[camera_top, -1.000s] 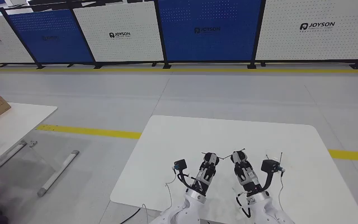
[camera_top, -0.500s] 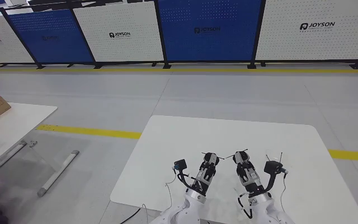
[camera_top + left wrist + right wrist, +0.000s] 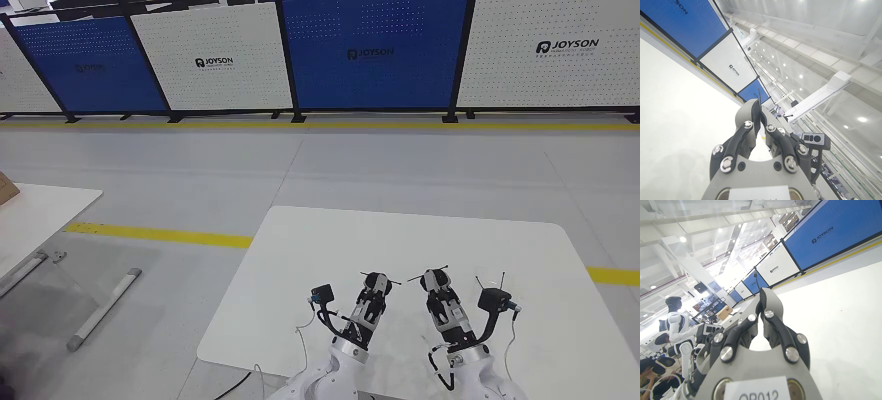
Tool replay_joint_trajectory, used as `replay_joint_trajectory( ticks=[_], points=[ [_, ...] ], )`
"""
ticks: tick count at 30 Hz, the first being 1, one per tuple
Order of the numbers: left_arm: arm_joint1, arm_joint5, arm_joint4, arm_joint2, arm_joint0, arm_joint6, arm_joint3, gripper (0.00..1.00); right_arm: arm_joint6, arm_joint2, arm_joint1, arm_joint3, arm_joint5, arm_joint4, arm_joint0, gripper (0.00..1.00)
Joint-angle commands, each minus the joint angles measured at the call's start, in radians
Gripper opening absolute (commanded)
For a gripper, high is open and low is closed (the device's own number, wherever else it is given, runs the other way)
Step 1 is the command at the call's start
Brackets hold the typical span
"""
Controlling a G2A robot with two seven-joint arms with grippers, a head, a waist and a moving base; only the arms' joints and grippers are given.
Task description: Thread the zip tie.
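Both grippers hover side by side, a small gap apart, over the near part of the white table (image 3: 420, 235). My left gripper (image 3: 376, 283) (image 3: 759, 106) is shut on a thin black zip tie tail (image 3: 759, 93), which sticks out past its fingertips. On the right, my right gripper (image 3: 433, 277) (image 3: 762, 294) is shut on another zip tie, with the small square head (image 3: 755, 275) standing above the fingertips. The two short black ends (image 3: 395, 282) point toward each other without touching. The two ends belong to separate ties.
The table's far half is bare white surface. A second white table (image 3: 40, 215) stands to the left across the floor. Blue and white pegboard panels (image 3: 375, 55) line the back. A white humanoid robot (image 3: 674, 317) stands off to the side.
My right gripper has shifted slightly to the right, away from the left one, widening the gap between the two ends. The left gripper has stayed put.
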Motion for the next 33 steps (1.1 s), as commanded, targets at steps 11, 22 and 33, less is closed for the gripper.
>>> replay_joint_trajectory(
  ticks=[11, 22, 33],
  points=[
    [0.0, 0.0, 0.0, 0.0, 0.0, 0.0, 0.0, 0.0, 0.0, 0.0, 0.0, 0.0, 0.0, 0.0, 0.0, 0.0],
    [0.005, -0.012, 0.07, -0.007, 0.013, -0.08, 0.019, 0.0, 0.0, 0.0, 0.0, 0.0, 0.0, 0.0, 0.0, 0.0],
    [0.005, -0.012, 0.07, -0.007, 0.013, -0.08, 0.019, 0.0, -0.084, 0.023, -0.001, -0.038, 0.003, 0.024, -0.118, 0.0]
  ],
)
